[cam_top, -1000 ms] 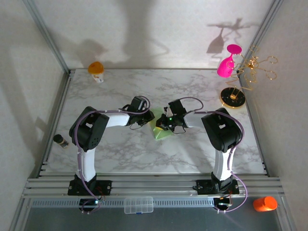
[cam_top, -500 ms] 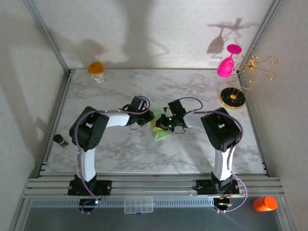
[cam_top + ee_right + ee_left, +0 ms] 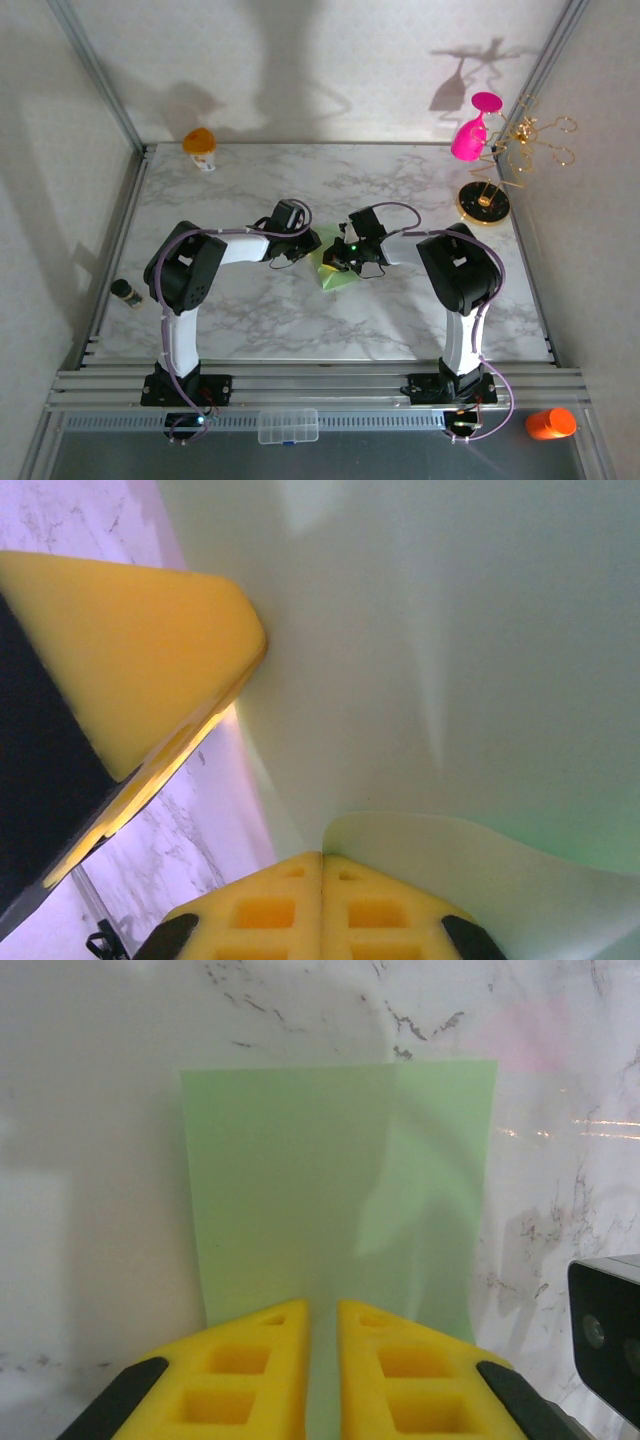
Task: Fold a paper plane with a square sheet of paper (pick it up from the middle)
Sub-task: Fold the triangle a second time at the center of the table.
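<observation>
The square sheet of paper (image 3: 336, 277) lies pale green on the marble table between both arms. In the left wrist view the sheet (image 3: 300, 1180) spreads flat, and its right strip looks lighter and raised. My left gripper (image 3: 322, 1312) (image 3: 312, 248) stands at the sheet's near edge, its yellow fingers a narrow slit apart with green showing between them. My right gripper (image 3: 322, 858) (image 3: 336, 262) is shut, and a curled flap of the paper (image 3: 480, 880) rises from the seam of its fingers. The left gripper's finger (image 3: 130, 650) touches the paper just beside it. A paper plane is out of view.
A gold stand (image 3: 484, 203) with a pink glass (image 3: 470, 135) is at the back right. An orange-lidded cup (image 3: 200, 146) sits at the back left and a small dark bottle (image 3: 126, 292) at the left edge. A clear box (image 3: 288, 425) lies on the front rail.
</observation>
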